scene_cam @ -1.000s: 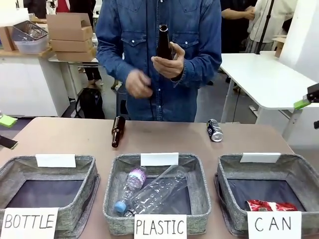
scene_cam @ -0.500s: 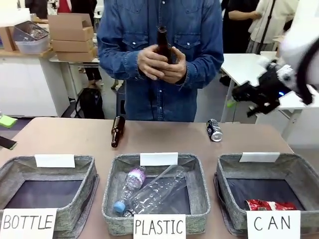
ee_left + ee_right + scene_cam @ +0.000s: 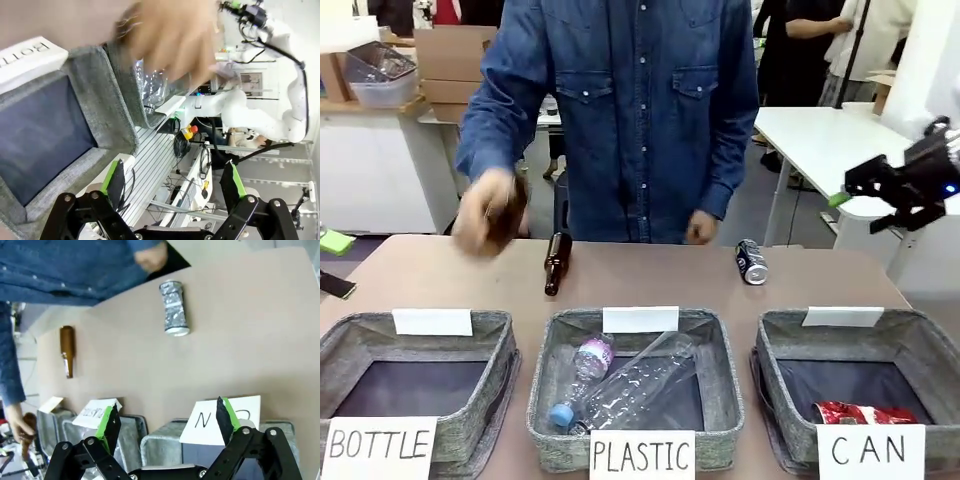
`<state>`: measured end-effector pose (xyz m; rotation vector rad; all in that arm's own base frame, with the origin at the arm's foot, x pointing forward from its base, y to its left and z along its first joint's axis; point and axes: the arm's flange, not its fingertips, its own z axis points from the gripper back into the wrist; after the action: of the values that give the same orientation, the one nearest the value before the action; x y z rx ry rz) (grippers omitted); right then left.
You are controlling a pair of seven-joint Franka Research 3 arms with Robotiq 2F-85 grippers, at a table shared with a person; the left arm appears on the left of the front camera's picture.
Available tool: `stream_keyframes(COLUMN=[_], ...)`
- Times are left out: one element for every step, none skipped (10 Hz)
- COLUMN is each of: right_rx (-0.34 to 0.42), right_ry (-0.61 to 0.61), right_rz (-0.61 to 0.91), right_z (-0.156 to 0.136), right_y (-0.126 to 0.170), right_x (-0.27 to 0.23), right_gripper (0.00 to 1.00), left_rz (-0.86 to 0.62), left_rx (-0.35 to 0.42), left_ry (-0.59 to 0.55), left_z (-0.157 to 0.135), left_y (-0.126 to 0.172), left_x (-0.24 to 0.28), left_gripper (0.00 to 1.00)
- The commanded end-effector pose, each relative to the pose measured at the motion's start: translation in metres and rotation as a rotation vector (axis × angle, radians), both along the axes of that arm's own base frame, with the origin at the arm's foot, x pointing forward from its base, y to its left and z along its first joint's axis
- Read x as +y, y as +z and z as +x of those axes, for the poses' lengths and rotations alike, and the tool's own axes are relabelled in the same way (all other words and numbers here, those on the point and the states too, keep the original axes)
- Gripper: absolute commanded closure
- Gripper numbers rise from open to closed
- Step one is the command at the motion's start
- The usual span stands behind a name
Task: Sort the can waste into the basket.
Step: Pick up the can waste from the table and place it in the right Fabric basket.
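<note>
The dark can point(image 3: 751, 263) lies on its side on the bench point(image 3: 650, 285), centre right in the front view, near the far side of the CAN basket point(image 3: 772, 350) at the lower right. The red can point(image 3: 865, 412), looking crumpled, lies inside that basket by its front wall. The right fingers point(image 3: 848, 190) hang spread and empty at the right edge of the frame, well apart from the dark can; the right wrist view shows that can in the upper middle. The left fingers point(image 3: 174, 179) are spread, grasping nothing, beside the BOTTLE basket point(image 3: 85, 90). At the upper left, the person's blurred hand point(image 3: 485, 210) holds a brown object. A brown bottle point(image 3: 556, 262) lies on the bench, centre left.
</note>
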<state>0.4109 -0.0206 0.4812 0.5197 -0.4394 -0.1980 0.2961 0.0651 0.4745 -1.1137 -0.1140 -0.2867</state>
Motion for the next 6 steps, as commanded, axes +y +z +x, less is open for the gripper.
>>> stream_keyframes(right_rx=[0.048, 0.108, 0.158, 0.209, 0.264, 0.301], right_ry=[0.087, 0.121, 0.150, 0.170, 0.173, 0.153], right_rz=[-0.073, -0.087, -0.096, -0.109, -0.150, -0.211], right_z=[0.050, 0.081, 0.108, 0.134, 0.156, 0.172], right_y=[-0.027, -0.046, -0.064, -0.083, -0.102, -0.118], right_x=[0.038, 0.053, 0.067, 0.081, 0.093, 0.104], right_gripper=[0.00, 0.00, 0.00, 0.00, 0.00, 0.00], left_rz=[0.085, 0.150, 0.158, 0.132, 0.164, 0.117], left_rx=[-0.054, -0.043, -0.037, -0.031, -0.031, -0.038], left_ry=[0.028, 0.144, 0.215, 0.230, 0.241, 0.258], left_z=[-0.014, -0.021, -0.033, -0.044, -0.050, -0.049], left_y=[0.040, 0.055, 0.063, 0.066, 0.064, 0.062], left_x=[0.047, 0.093, 0.121, 0.135, 0.139, 0.135], left_gripper=[0.00, 0.00, 0.00, 0.00, 0.00, 0.00])
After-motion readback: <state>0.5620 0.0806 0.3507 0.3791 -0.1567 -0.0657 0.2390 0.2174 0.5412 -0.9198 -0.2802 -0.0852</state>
